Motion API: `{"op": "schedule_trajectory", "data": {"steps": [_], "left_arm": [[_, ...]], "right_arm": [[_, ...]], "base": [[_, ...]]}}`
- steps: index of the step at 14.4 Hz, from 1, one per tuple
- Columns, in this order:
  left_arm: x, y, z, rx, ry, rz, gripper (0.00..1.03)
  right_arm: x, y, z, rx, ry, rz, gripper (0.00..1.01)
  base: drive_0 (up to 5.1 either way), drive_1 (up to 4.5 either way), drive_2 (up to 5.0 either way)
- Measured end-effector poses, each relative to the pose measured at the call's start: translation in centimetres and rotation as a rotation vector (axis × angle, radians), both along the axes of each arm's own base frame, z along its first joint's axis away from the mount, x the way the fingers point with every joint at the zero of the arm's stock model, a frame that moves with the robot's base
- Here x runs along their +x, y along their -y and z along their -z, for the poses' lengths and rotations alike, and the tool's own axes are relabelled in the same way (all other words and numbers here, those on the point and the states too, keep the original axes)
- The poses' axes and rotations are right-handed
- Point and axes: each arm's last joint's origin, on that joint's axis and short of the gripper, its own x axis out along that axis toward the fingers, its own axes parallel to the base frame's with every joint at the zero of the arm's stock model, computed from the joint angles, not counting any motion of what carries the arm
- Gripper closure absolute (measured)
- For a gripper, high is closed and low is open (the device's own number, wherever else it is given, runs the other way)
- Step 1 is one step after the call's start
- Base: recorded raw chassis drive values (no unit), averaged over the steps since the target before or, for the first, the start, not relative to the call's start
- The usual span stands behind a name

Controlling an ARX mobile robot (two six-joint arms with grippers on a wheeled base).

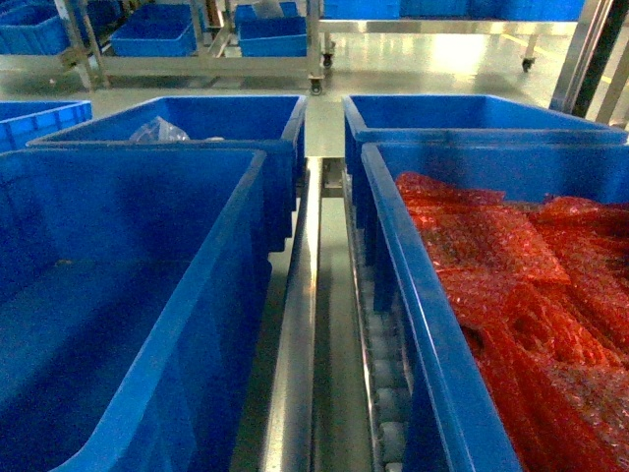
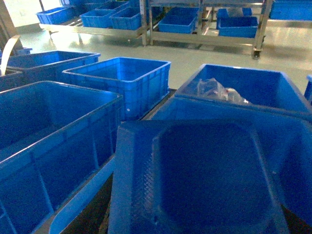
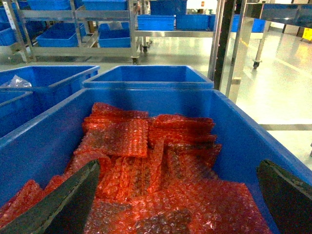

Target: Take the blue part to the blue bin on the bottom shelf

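The blue part [image 2: 195, 180], a dark blue tray-like piece with a plain rim, fills the bottom of the left wrist view, raised over the near end of the blue bin [image 2: 292, 141]. It covers my left gripper's fingers, which grip it from behind. In the head view the blue bin [image 1: 147, 216] is the large crate at lower left, resting on the bottom shelf [image 1: 295, 344] with its steel rail and white rollers [image 1: 388, 403]. My right gripper [image 3: 175, 204] hangs open above the crate of red bubble-wrap bags [image 3: 146, 161], holding nothing. Neither gripper shows in the head view.
Behind the blue bin, another blue crate [image 1: 236, 123] holds a clear plastic bag [image 1: 159, 130]. More blue crates stand to the left [image 2: 53, 141] and behind the red-bag crate [image 1: 472, 113]. Steel racks with crates [image 1: 197, 39] line the far floor.
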Motion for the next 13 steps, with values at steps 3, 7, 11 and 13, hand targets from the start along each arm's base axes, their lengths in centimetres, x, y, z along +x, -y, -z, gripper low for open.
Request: {"op": "schedule_trajectory", "data": {"steps": [3,7,11,13], "left_arm": [[0.6,1.1,0.4,0.005,-0.055,0.077,0.60],[6.2,3.0,1.7,-0.088,-0.167,0.212,0.38],[6.5,2.9,1.8,-0.115,-0.169,0.170,0.06],[6.4,2.1,1.8,-0.128,0.014,0.300,0.19]], "right_arm": [[0.0,0.0,0.0,0.000,0.000,0.000,0.03],[0.0,0.0,0.0,0.000,0.001,0.000,0.03],[0.0,0.0,0.0,0.000,0.000,0.000,0.03],[0.0,0.0,0.0,0.000,0.000,-0.001,0.03]], "base": [[0.0,0.00,0.0],[0.0,0.00,0.0],[0.0,0.00,0.0],[0.0,0.00,0.0]]}}
